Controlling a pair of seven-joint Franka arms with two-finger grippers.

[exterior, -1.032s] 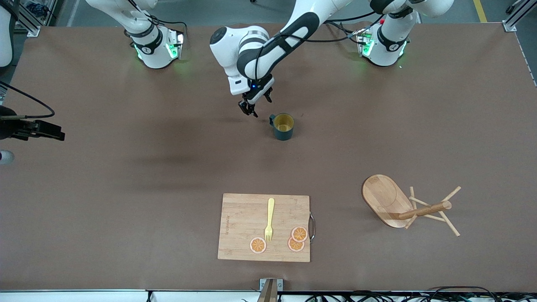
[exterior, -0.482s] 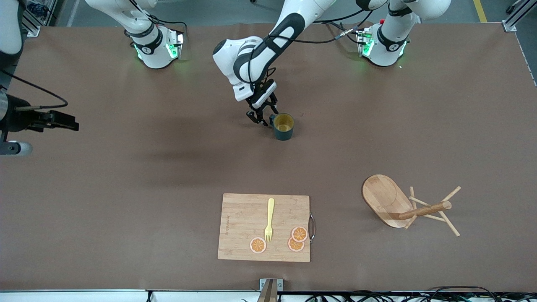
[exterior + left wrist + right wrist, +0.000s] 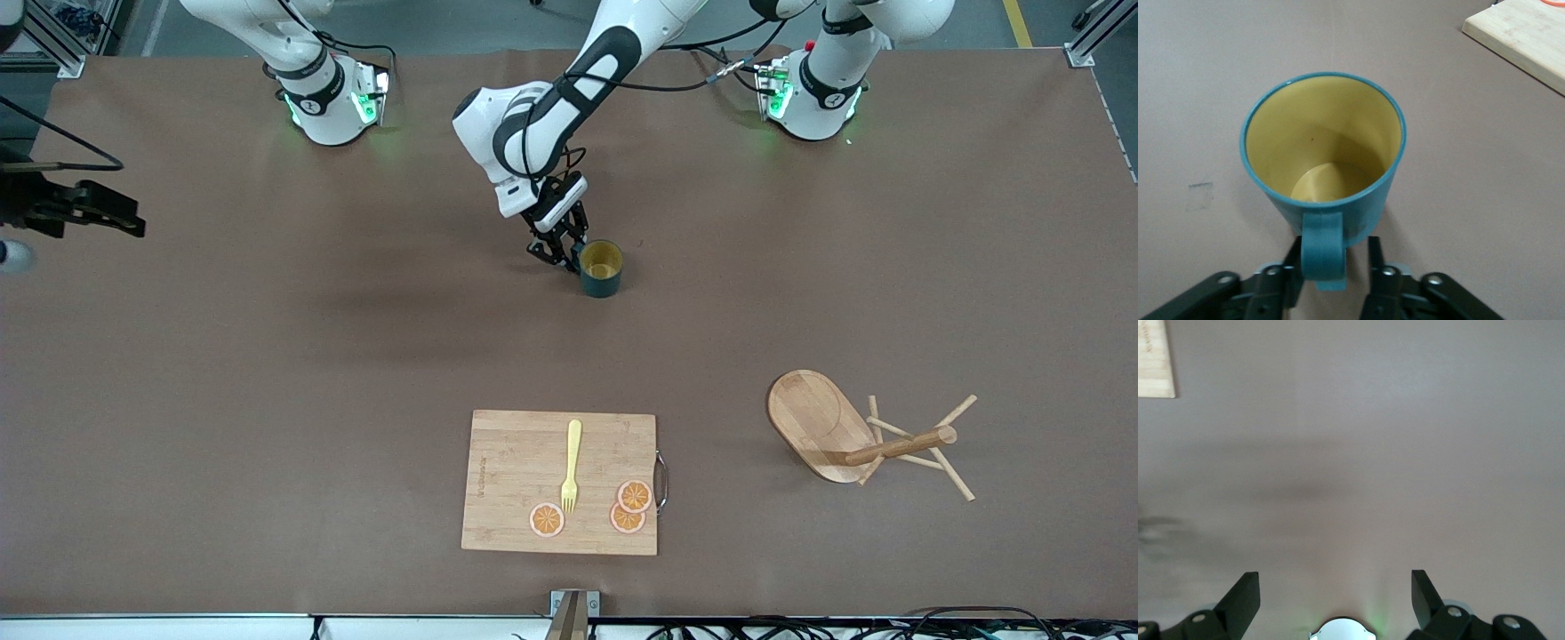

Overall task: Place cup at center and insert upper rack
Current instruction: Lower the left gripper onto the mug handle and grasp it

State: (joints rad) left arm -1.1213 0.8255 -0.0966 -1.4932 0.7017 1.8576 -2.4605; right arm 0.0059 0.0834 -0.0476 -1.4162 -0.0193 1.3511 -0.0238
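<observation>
The dark teal cup (image 3: 602, 267) with a yellowish inside stands upright on the brown table, near the middle and toward the robots' bases. In the left wrist view the cup (image 3: 1321, 153) turns its handle (image 3: 1321, 250) toward the camera. My left gripper (image 3: 569, 256) is low beside the cup, and its open fingers straddle the handle (image 3: 1335, 243). One finger touches the handle; a small gap shows at the other. The wooden mug-tree rack (image 3: 822, 427) stands upright on its base toward the left arm's end, nearer to the front camera. My right gripper (image 3: 132, 227) is open and empty (image 3: 1335, 583), high over the right arm's end.
A wooden cutting board (image 3: 560, 480) with a yellow fork (image 3: 571, 467) and three orange slices (image 3: 635, 495) lies near the table's front edge. A corner of the board shows in the left wrist view (image 3: 1525, 33) and in the right wrist view (image 3: 1153, 360).
My left gripper came down and across to the cup until its fingers straddle the handle. My right gripper shifted about at the right arm's end. The cup and the rack have not moved.
</observation>
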